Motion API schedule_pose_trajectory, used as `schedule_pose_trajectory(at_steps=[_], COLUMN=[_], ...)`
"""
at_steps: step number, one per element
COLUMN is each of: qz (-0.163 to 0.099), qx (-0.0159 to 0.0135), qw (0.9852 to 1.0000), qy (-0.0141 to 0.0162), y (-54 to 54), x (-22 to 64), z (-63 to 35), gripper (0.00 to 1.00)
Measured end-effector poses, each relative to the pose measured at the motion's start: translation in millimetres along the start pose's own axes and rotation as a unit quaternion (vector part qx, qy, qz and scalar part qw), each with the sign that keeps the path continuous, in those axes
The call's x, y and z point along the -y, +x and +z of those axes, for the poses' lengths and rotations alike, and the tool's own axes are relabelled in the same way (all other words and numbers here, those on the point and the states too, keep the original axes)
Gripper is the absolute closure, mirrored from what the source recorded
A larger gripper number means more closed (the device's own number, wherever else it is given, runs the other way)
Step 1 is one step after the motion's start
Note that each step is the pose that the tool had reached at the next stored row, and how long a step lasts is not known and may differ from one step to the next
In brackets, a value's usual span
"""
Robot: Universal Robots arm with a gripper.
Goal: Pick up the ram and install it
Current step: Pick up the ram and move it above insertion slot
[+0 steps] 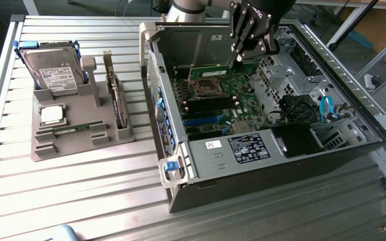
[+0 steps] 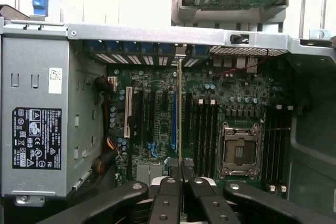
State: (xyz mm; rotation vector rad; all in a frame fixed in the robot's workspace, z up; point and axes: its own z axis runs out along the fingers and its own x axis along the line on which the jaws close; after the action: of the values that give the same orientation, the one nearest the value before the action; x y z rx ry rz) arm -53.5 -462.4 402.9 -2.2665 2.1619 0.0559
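Green and seen edge-on, the ram is pinched between the fingers of the gripper. It stands upright over the motherboard inside the open computer case, near the black memory slots and the CPU socket. The power supply carries a black label and a white sticker; their print is too small to read.
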Motion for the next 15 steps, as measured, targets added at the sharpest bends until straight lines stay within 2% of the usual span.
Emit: schedule_pose_trajectory(at_steps=[7, 15], qz=[0.001, 0.002], qx=[0.0001, 0.0002], qw=[1.0000, 1.0000], qy=[-0.0060, -0.0062], y=[0.2, 0.3], x=[4.4, 4.9], z=[0.0, 2.0], gripper=[0.88, 0.88])
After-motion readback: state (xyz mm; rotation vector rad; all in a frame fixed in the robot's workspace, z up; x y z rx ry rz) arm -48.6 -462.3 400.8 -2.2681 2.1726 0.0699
